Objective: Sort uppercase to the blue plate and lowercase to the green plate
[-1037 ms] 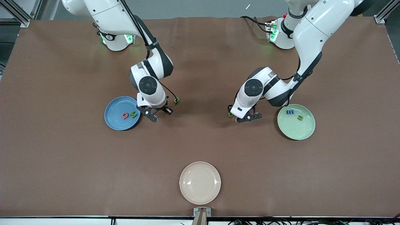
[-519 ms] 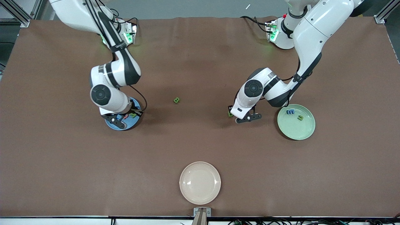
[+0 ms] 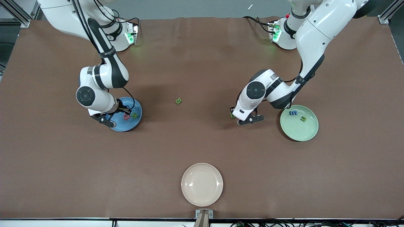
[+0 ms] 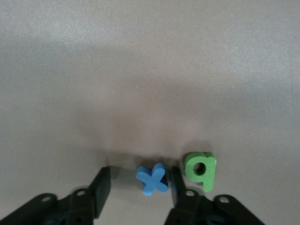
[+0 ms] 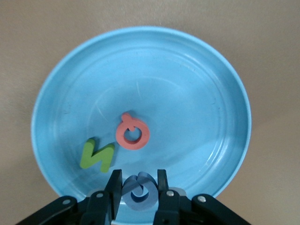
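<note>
Over the blue plate (image 5: 140, 65), the right tool (image 5: 139, 183) grips blue C (image 5: 138, 191) beside red Q (image 5: 133, 132), while the left tool (image 4: 140, 186) straddles blue x (image 4: 153, 179), half-open.

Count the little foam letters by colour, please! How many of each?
Red letters: 1, the Q
Green letters: 4, the N, B, u, q
Blue letters: 3, the C, x, m
Total: 8 letters
</note>
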Motion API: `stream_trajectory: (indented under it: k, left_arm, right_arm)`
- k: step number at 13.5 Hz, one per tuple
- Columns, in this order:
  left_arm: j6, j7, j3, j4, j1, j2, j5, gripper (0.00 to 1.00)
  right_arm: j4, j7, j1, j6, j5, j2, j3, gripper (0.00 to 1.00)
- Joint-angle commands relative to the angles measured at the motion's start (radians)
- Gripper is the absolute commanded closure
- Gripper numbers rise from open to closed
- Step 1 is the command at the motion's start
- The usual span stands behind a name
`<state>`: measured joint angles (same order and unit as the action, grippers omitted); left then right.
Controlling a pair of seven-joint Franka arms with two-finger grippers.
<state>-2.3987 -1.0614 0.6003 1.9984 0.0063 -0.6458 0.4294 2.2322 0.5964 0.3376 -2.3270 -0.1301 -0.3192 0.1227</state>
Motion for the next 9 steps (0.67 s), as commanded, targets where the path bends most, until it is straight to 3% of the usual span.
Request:
stream_trajectory:
  k: [1, 6, 7, 8, 9]
  left_arm:
    - [0.003, -0.019, -0.005, -0.02, -0.011, -0.011, 0.014, 0.5]
    - [0.003, -0.019, -0.005, -0.02, -0.011, -0.012, 0.014, 0.69]
    - [0.003, -0.02, -0.005, -0.02, -0.011, -0.012, 0.014, 0.72]
    - [0.003, -0.019, -0.005, -0.02, -0.011, -0.012, 0.014, 0.74]
    - [0.003, -0.019, -0.005, -0.02, -0.011, -0.012, 0.014, 0.77]
  right_arm:
    - [0.052, -0.004, -0.008, -0.029, 0.014, 0.034, -0.011, 0.99]
    - [0.052, -0.001, -0.006, -0.046, 0.014, 0.02, -0.012, 0.95]
    - [0.05, -0.001, -0.006, -0.046, 0.012, 0.017, -0.012, 0.77]
    - [0.05, -0.001, -0.003, -0.046, 0.012, 0.015, -0.014, 0.31]
    - [0.049, 0.0, 0.0, -0.046, 0.012, 0.017, -0.014, 0.02]
